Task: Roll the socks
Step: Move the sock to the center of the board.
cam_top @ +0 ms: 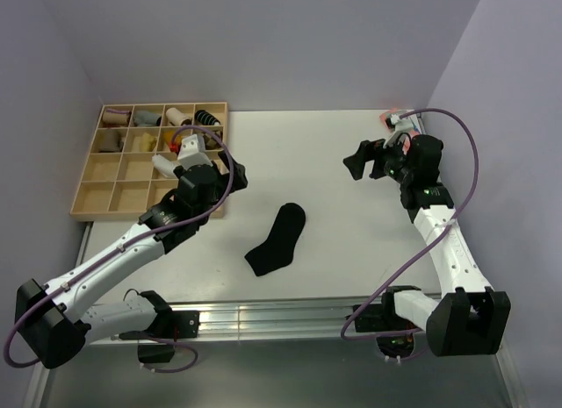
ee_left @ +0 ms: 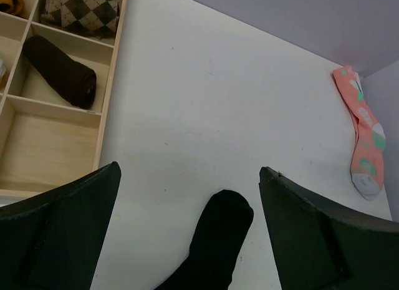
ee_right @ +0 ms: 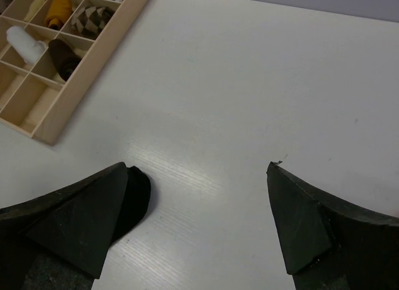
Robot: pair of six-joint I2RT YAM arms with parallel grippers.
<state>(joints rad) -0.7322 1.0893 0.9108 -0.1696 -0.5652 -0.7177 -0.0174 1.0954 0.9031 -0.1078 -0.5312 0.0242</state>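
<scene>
While the black sock (cam_top: 277,239) lies flat and unrolled near the middle of the counter (cam_top: 342,232), the left end effector (ee_left: 189,174) hovers released, jaws spread, near the sock's far end. The right end effector (ee_right: 197,170), also released and empty, is well apart at the right.

Open table (cam_top: 351,232) lies on every side of the sock (cam_top: 280,236). The tray (cam_top: 97,196) blocks the left edge; the pink sock (ee_left: 363,128) lies at the far right corner.
</scene>
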